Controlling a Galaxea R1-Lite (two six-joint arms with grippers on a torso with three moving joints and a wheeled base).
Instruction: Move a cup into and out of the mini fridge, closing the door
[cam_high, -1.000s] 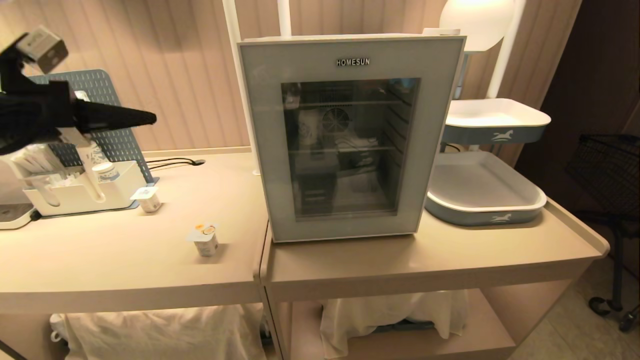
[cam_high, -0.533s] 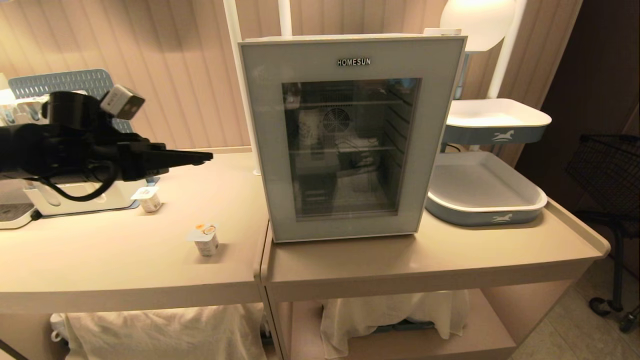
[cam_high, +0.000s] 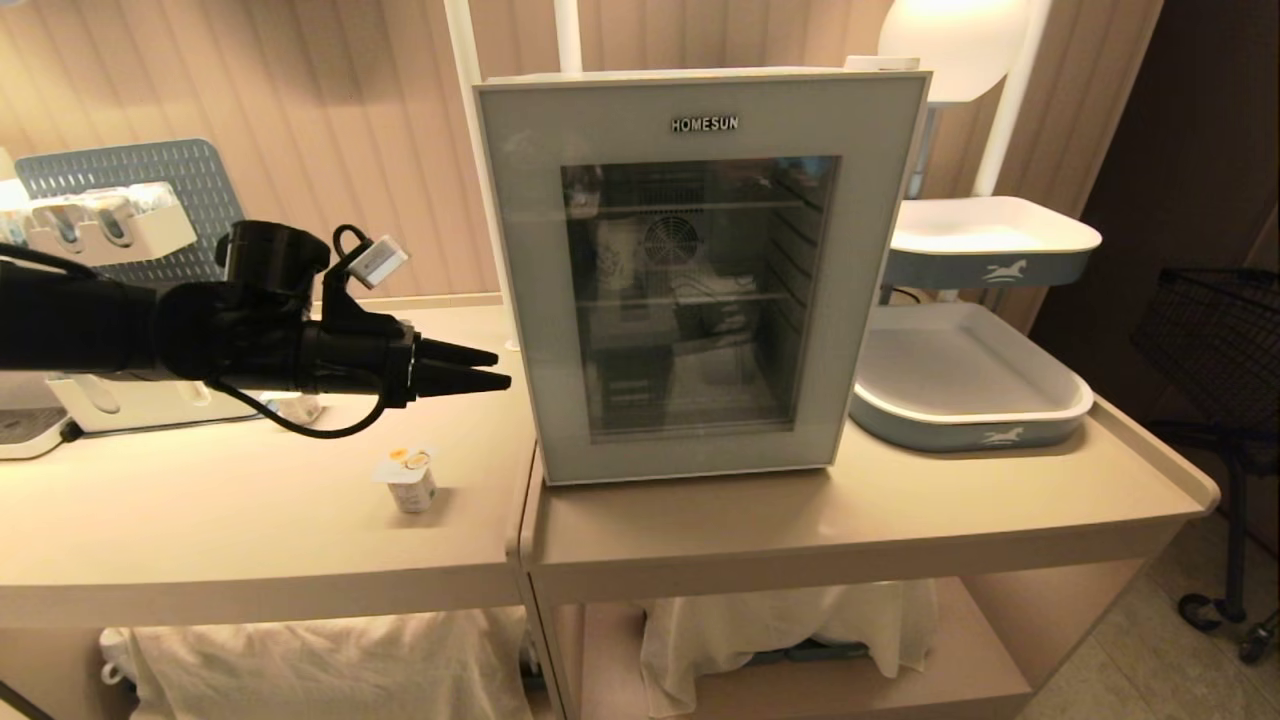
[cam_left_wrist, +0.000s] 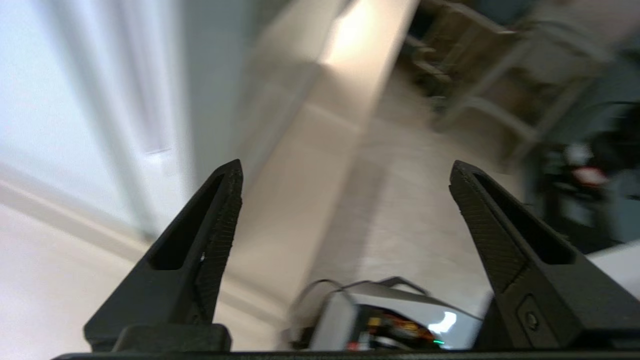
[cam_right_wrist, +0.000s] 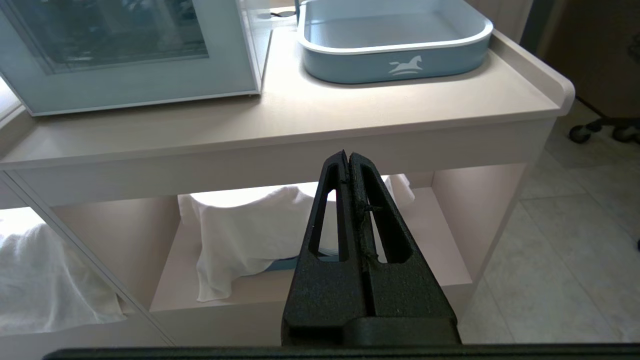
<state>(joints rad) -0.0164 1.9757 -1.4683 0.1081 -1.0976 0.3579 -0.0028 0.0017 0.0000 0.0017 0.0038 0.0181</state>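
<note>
Black left pincer (cam_left_wrist: 345, 170) gapes empty in wrist view; head view adds cup (cam_high: 409, 479) below.

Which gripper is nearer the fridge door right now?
Left. The left gripper hangs level just off the closed door's left edge, fingers spread. The right gripper is parked low in front of the counter, below the fridge.

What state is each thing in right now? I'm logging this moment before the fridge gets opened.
Pale grey-blue glass-windowed fridge door: closed.
White boxy mini fridge: upright on the beige counter.
Small white foil-lidded cup: upright on the counter, sealed, untouched.
Left gripper: open, empty, level, pointing at the door's left edge.
Right gripper: shut, empty, parked low before the counter.
Blue-and-white tray: empty.
</note>
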